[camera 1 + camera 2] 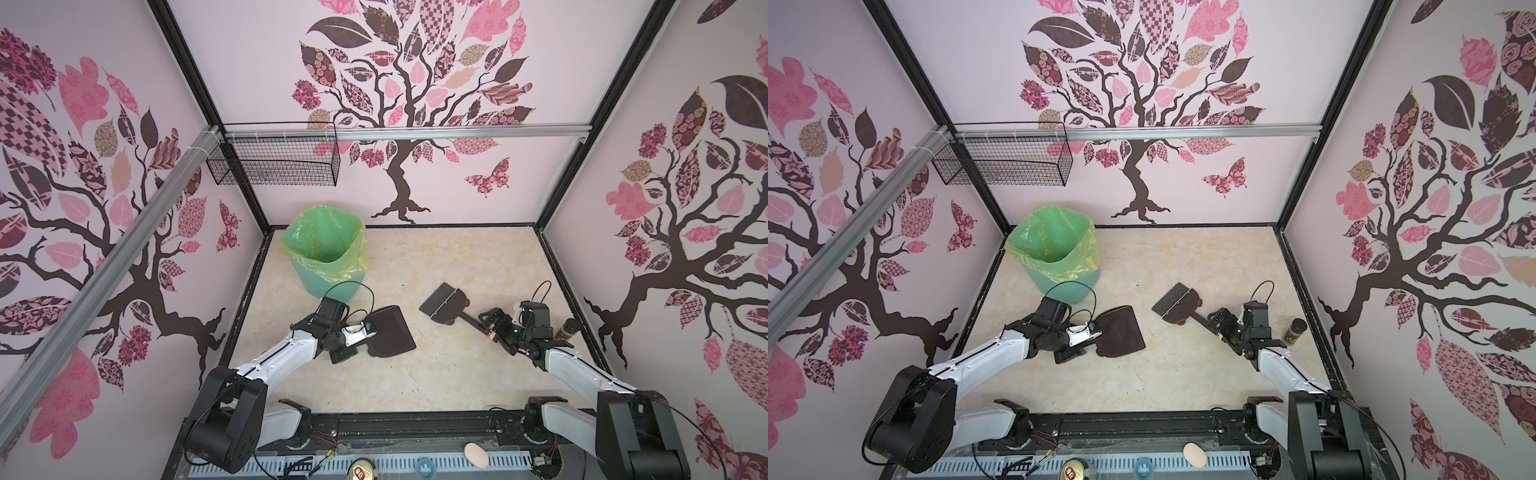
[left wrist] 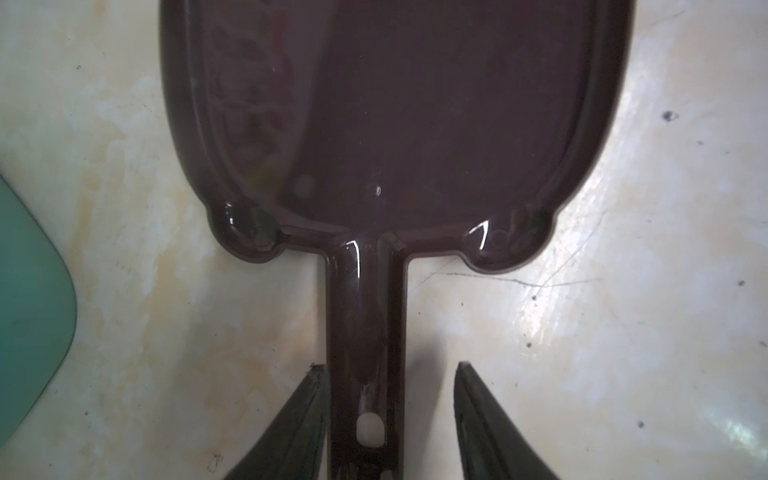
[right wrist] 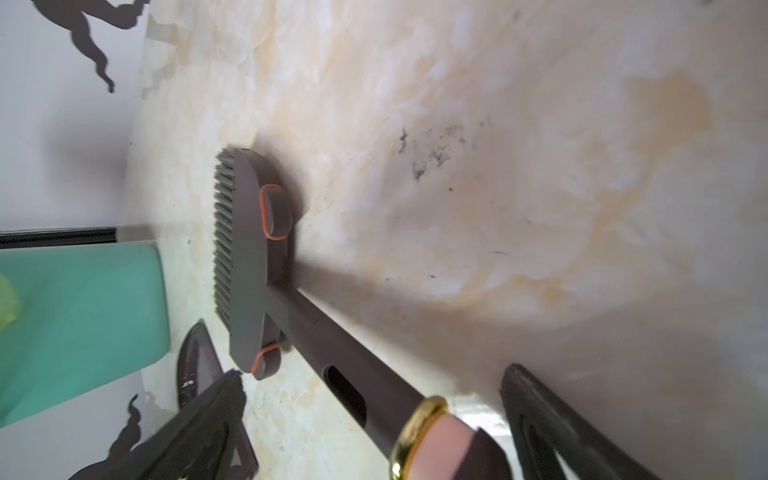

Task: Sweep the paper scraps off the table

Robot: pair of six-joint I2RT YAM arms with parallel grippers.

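Both top views take in the whole table (image 1: 415, 374), beige marble inside a black frame; each wrist view shows only patches of it. One mint-green bin (image 1: 328, 286) with a yellow-green liner (image 1: 316, 237) stands near the table's far left corner. Its bottom is hidden, and I cannot tell from any view where the paper scraps are. The dark brown dustpan (image 1: 392, 336) lies flat left of centre. Only the left wrist view shows the left gripper (image 2: 386, 368) released, one finger (image 2: 307, 415) against the handle and the other standing clear. The brush (image 1: 444, 305) lies right of centre, bristles toward the far left. Only the right wrist view shows the right gripper (image 3: 374, 371) spread wide, with gaps either side of the brush handle. A small dark jar (image 1: 568, 328), seen only in the top views, stands by the right frame.
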